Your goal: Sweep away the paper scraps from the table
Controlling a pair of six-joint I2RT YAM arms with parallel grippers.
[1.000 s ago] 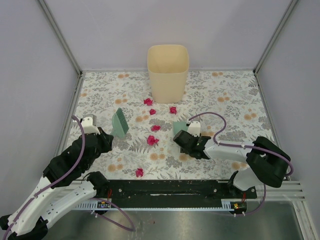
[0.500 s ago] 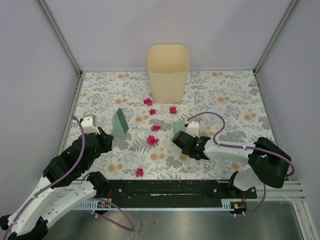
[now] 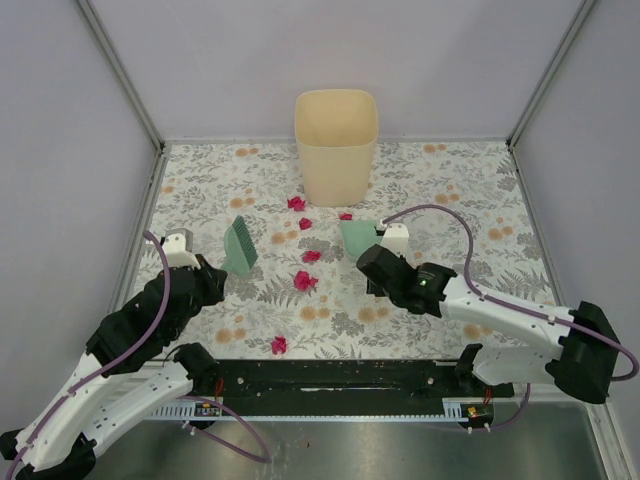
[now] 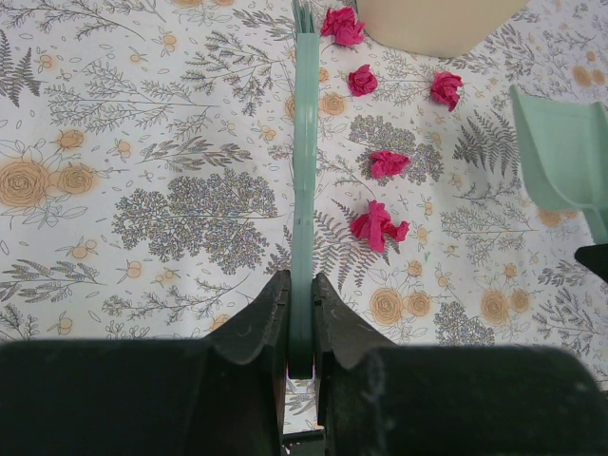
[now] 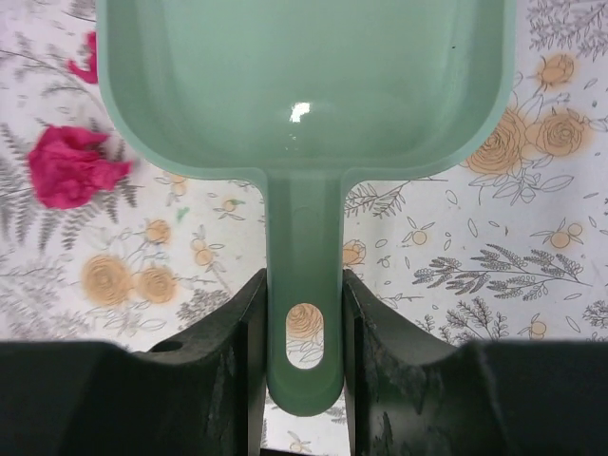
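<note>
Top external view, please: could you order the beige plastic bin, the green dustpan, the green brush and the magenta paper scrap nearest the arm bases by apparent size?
Largest: beige plastic bin.
Next: green brush and green dustpan; they look alike, so no ranking.
Smallest: crumpled magenta paper scrap.

Magenta paper scraps (image 3: 304,280); green brush (image 3: 240,244), dustpan (image 3: 357,235); table (image 3: 470,190) white, grey-leaved, orange-flowered.

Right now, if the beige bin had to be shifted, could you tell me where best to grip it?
Likely the near wall's top rim, coming from above: the bin stands upright with its mouth open, so one finger can drop inside the thin wall and one outside.
</note>
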